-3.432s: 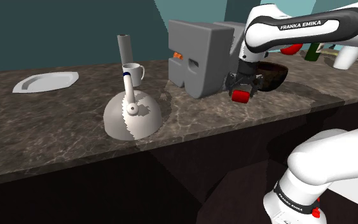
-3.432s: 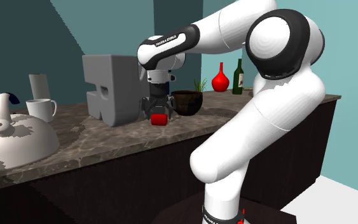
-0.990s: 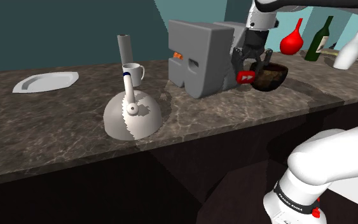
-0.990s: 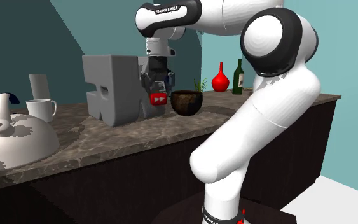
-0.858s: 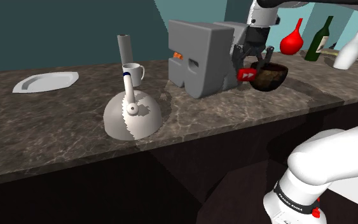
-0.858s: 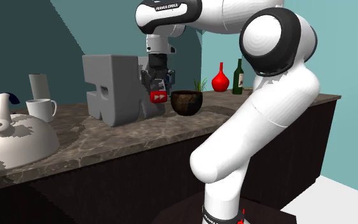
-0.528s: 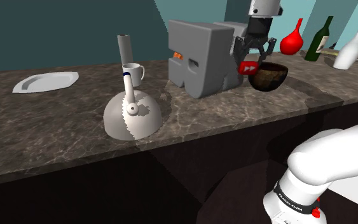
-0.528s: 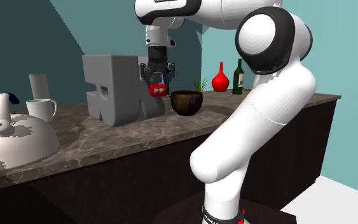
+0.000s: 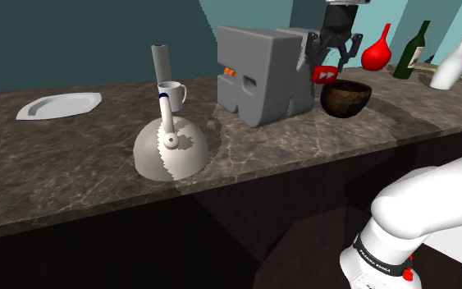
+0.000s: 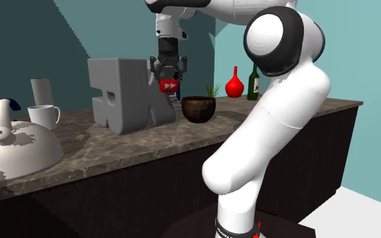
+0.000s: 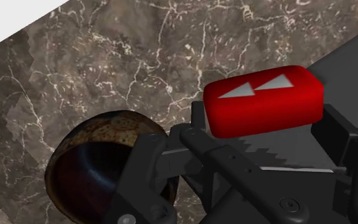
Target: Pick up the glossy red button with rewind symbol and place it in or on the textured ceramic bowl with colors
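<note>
My black gripper (image 9: 327, 67) is shut on the glossy red button (image 9: 325, 75), whose white double-arrow symbol faces outward. It hangs well above the dark marble counter (image 9: 286, 144), just in front of the grey block. The dark brown patterned bowl (image 9: 345, 97) stands on the counter below it, slightly to the shoulder view's right. In the second exterior view the button (image 10: 169, 86) sits higher than the bowl (image 10: 198, 108) and to its left. The wrist view has the button (image 11: 266, 98) clasped between the fingers (image 11: 199, 149), with the bowl (image 11: 101, 159) beside them far below.
A big grey block (image 9: 258, 70) stands right behind the gripper. A pale kettle (image 9: 170, 148), a white mug (image 9: 171, 94) and a plate (image 9: 59, 105) lie toward the shoulder view's left. A red vase (image 9: 377, 51) and bottles (image 9: 411, 51) stand behind the bowl.
The gripper has climbed with the button from just over the counter to above the bowl's rim height, drifting a little toward the bowl. Its grip stays shut.
</note>
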Motion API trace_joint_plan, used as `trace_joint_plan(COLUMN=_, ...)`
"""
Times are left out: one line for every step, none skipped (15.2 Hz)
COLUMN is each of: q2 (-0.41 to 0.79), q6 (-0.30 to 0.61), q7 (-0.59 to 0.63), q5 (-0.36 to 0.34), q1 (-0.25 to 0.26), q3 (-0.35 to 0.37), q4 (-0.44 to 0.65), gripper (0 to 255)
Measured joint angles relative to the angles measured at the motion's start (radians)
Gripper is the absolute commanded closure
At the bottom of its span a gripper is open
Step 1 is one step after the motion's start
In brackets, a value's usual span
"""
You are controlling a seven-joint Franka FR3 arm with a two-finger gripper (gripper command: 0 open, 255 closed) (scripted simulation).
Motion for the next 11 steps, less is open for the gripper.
trace_joint_plan(q2=0.009, q6=-0.003, q7=-0.020, q5=-0.008, q1=-0.005, q3=-0.016, q4=0.012, gripper=255)
trace_joint_plan(q2=0.016, q6=0.000, q7=-0.041, q5=-0.015, q1=-0.009, q3=-0.032, q4=0.016, gripper=255)
trace_joint_plan(q2=0.027, q6=-0.004, q7=-0.068, q5=-0.024, q1=-0.015, q3=-0.052, q4=0.031, gripper=255)
trace_joint_plan(q2=0.046, q6=-0.002, q7=-0.088, q5=-0.027, q1=-0.017, q3=-0.065, q4=0.052, gripper=255)
trace_joint_plan(q2=0.060, q6=0.001, q7=-0.113, q5=-0.034, q1=-0.023, q3=-0.084, q4=0.064, gripper=255)
trace_joint_plan(q2=0.076, q6=-0.001, q7=-0.138, q5=-0.040, q1=-0.028, q3=-0.102, q4=0.081, gripper=255)
trace_joint_plan(q2=0.099, q6=-0.002, q7=-0.166, q5=-0.046, q1=-0.034, q3=-0.123, q4=0.106, gripper=255)
trace_joint_plan(q2=0.111, q6=0.005, q7=-0.192, q5=-0.054, q1=-0.041, q3=-0.143, q4=0.111, gripper=255)
trace_joint_plan(q2=0.122, q6=0.011, q7=-0.222, q5=-0.061, q1=-0.049, q3=-0.166, q4=0.118, gripper=255)
trace_joint_plan(q2=0.145, q6=0.010, q7=-0.242, q5=-0.063, q1=-0.053, q3=-0.182, q4=0.141, gripper=255)
trace_joint_plan(q2=0.162, q6=0.016, q7=-0.265, q5=-0.066, q1=-0.058, q3=-0.200, q4=0.154, gripper=255)
